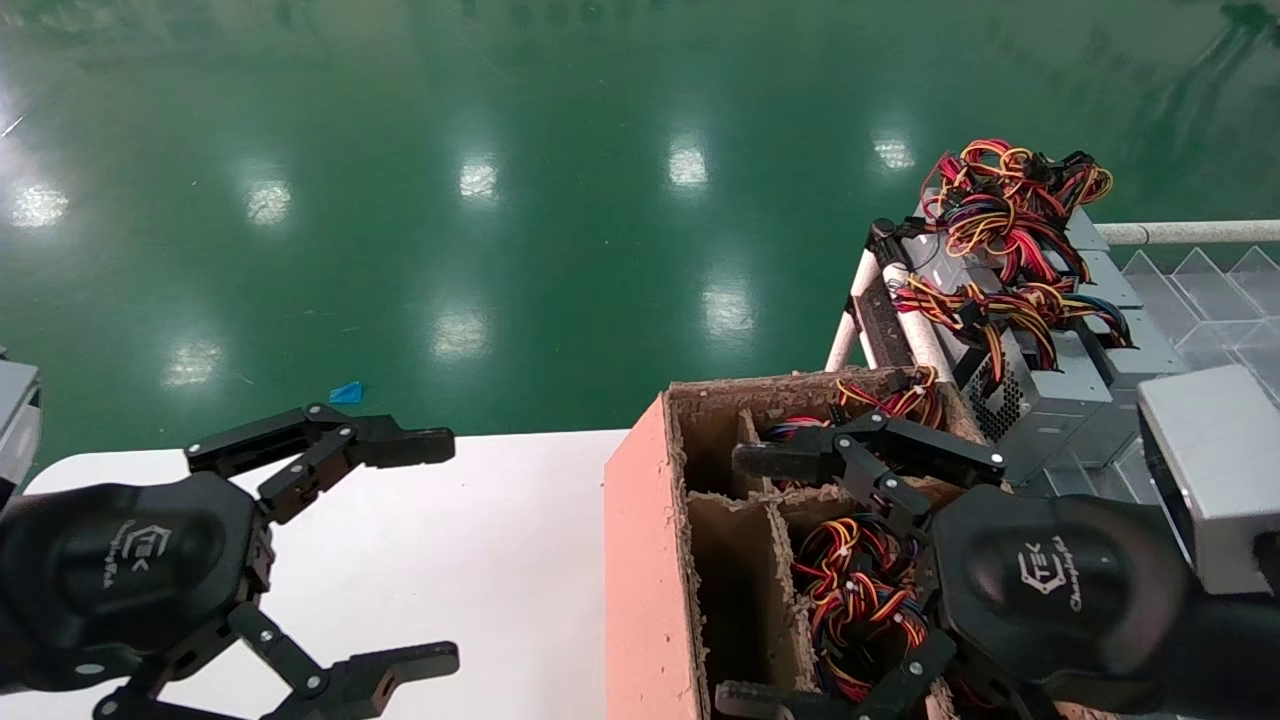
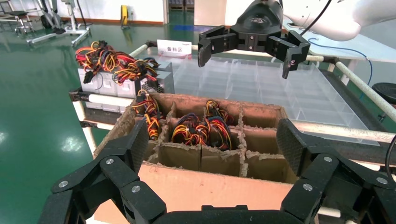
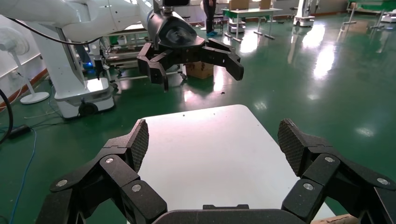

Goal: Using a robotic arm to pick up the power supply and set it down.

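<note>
Silver-grey power supplies (image 1: pixel 1045 405) with red, yellow and black wire bundles stand in a row on a rack at the right rear, also seen in the left wrist view (image 2: pixel 116 84). More wire bundles (image 1: pixel 860 585) fill cells of the pinkish-brown divided cardboard box (image 1: pixel 645 560); the units beneath them are hidden. My right gripper (image 1: pixel 740 580) hangs open above the box's cells, holding nothing; it shows in its own view (image 3: pixel 214 142) and from the left wrist (image 2: pixel 246 63). Over the white table (image 1: pixel 480 560), my left gripper (image 1: pixel 440 550) is open and empty, facing the box (image 2: pixel 210 186).
A clear plastic divided tray (image 1: pixel 1200 290) lies right of the power supplies on the rack, whose white tube frame (image 1: pixel 850 330) stands behind the box. Bare tabletop (image 3: pixel 205 154) stretches between the box and my left gripper (image 3: pixel 198 74). Green floor surrounds the table; a blue scrap (image 1: pixel 347 393) lies on it.
</note>
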Action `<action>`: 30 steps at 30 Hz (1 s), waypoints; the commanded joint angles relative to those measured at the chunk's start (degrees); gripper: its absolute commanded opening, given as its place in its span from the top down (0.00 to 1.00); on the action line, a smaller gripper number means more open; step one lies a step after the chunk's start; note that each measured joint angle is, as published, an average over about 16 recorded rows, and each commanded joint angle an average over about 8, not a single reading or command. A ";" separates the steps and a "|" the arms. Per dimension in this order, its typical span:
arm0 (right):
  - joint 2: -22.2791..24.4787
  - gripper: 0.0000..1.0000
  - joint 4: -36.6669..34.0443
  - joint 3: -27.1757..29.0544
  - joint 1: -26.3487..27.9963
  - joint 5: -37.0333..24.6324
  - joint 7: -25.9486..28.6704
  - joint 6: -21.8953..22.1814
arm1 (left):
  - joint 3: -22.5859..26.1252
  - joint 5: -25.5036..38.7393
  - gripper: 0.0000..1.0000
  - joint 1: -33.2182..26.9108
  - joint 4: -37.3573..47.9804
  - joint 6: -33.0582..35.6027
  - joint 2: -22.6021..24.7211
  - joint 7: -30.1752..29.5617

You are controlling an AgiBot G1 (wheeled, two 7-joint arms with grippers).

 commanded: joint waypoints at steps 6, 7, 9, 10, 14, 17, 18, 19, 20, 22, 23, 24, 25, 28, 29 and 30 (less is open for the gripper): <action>-0.02 0.00 -0.48 0.10 0.25 -0.28 -0.22 -0.04 | 0.00 0.00 0.00 0.00 0.00 0.00 0.00 0.00; -0.03 0.00 -0.52 0.11 0.27 -0.30 -0.23 -0.04 | 0.00 0.00 0.00 0.00 0.00 0.00 0.00 0.00; -0.03 0.00 -0.61 0.12 0.31 -0.34 -0.27 -0.05 | 0.00 0.00 0.00 0.00 0.00 0.00 0.00 0.00; -0.03 0.00 -0.64 0.13 0.33 -0.36 -0.28 -0.05 | 0.00 0.00 0.00 0.00 0.00 0.00 0.00 0.00; -0.05 0.00 -0.75 0.15 0.39 -0.42 -0.31 -0.07 | 0.00 0.00 0.00 0.00 0.00 0.00 0.00 0.00; -0.06 0.00 -0.81 0.17 0.43 -0.46 -0.33 -0.08 | 0.00 0.00 0.00 0.00 0.00 0.00 0.00 0.00; -0.06 0.00 -0.82 0.17 0.43 -0.47 -0.34 -0.09 | 0.00 0.00 0.00 0.00 0.00 0.00 0.00 0.00; -0.07 0.00 -0.84 0.18 0.44 -0.47 -0.34 -0.09 | 0.00 0.00 0.00 0.00 0.00 0.00 0.00 0.00; -0.07 0.00 -0.85 0.18 0.45 -0.48 -0.35 -0.10 | 0.00 0.00 0.00 0.00 0.00 0.00 0.00 0.00; -0.07 0.00 -0.88 0.19 0.46 -0.49 -0.35 -0.11 | 0.00 0.00 0.00 0.00 0.00 0.00 0.00 0.00; -0.08 0.00 -0.89 0.19 0.46 -0.50 -0.36 -0.11 | 0.00 0.00 0.00 0.00 0.00 0.00 0.00 0.00; -0.08 0.00 -0.91 0.20 0.47 -0.50 -0.36 -0.11 | 0.00 0.00 0.00 0.00 0.00 0.00 0.00 0.00; -0.08 0.00 -0.92 0.20 0.47 -0.50 -0.36 -0.12 | 0.00 0.00 0.00 0.00 0.00 0.00 0.00 0.00; -0.08 0.00 -0.94 0.22 0.48 -0.51 -0.37 -0.12 | 0.00 0.00 0.00 0.00 0.00 0.00 0.00 0.00; -0.08 0.00 -0.94 0.22 0.48 -0.52 -0.38 -0.12 | 0.00 0.00 0.00 0.00 0.00 0.00 0.00 0.00; -0.08 0.00 -0.95 0.22 0.49 -0.52 -0.38 -0.12 | 0.00 0.00 0.00 0.00 0.00 0.00 0.00 0.00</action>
